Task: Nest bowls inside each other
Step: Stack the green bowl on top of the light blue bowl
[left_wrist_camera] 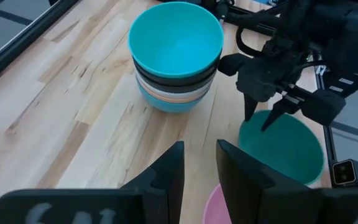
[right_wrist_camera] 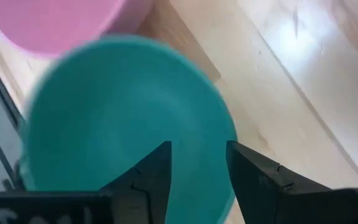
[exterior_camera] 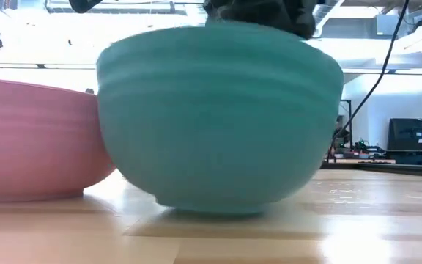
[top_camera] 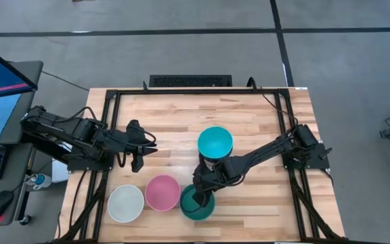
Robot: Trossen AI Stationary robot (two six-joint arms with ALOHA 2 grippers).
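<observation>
Right gripper (top_camera: 196, 191) sits over the dark teal bowl (top_camera: 197, 202) at the near edge of the table (top_camera: 249, 122), arm reaching in diagonally from the right side; in the right wrist view its fingers (right_wrist_camera: 152, 176) are apart with a clear gap, hovering above the teal bowl's (right_wrist_camera: 117, 118) inside, nothing between them. Left wrist view shows the same gripper (left_wrist_camera: 263, 115) from farther off, fingertips pointing down just at the teal bowl's (left_wrist_camera: 284, 149) rim (can't tell if they touch it). Teal bowl stands upright on the wood, just beside the pink bowl (top_camera: 162, 192), rims close or touching; low view has the teal bowl (exterior_camera: 218, 125) filling most of the picture with the pink one (exterior_camera: 35, 139) on its left, both flat on the tabletop. White bowl (top_camera: 126, 203) is next along the same row, just beside the pink one, also upright and single. Behind the row, near the table's middle, a nested stack of bowls (top_camera: 214, 144) with a cyan-blue bowl (left_wrist_camera: 176, 40) on top; under it the left wrist view shows dark, white, orange-ish and blue rims (exact count hard to tell). Stack is near the teal bowl but apart from it, right arm crossing just beside it. Left gripper (top_camera: 137, 163) waits over bare wood at the left-middle of the table, well apart from the bowls; its fingers (left_wrist_camera: 166, 177) are slightly apart and hold nothing.
</observation>
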